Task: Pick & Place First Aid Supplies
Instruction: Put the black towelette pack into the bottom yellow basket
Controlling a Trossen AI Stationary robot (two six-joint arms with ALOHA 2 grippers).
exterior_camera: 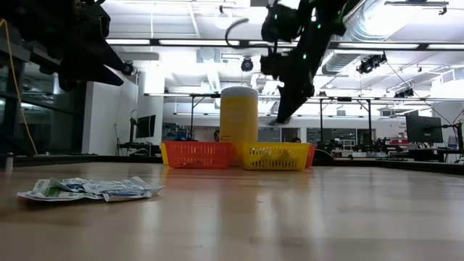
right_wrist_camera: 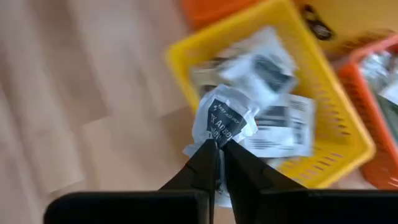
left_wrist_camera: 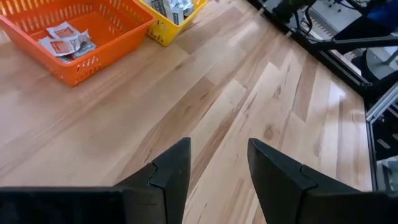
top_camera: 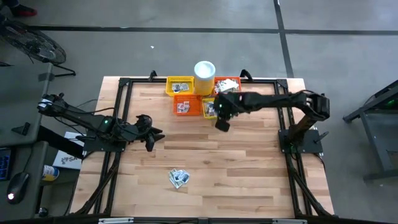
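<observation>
- While I watch from the overhead camera, the light wooden slatted table (top_camera: pixel 249 168) takes up the middle and lower part of the frame, with the black left arm waiting at its left side, its left gripper (top_camera: pixel 151 138) hanging with fingers spread and nothing between them.
- Across the far edge sits a cluster of small mesh baskets, and the yellow mesh basket (right_wrist_camera: pixel 323 124) at its near right corner lies directly beneath my right gripper (right_wrist_camera: pixel 219 144).
- My right gripper is pinched narrow on a small crumpled white sachet with dark print (right_wrist_camera: pixel 225 119), held above that basket's near rim; I judge the coming move is a release, and it turns on the sachet hanging over the basket's inside and not the table beside it.
- Only the right wrist camera shows that sachet; overhead, the gripper hides it.
- A loose pile of white and pale green packets (top_camera: pixel 179 178) lies well apart, near the table's front, nearer the left arm.
- Table-level view shows that pile lying flat (exterior_camera: pixel 90 189).
</observation>
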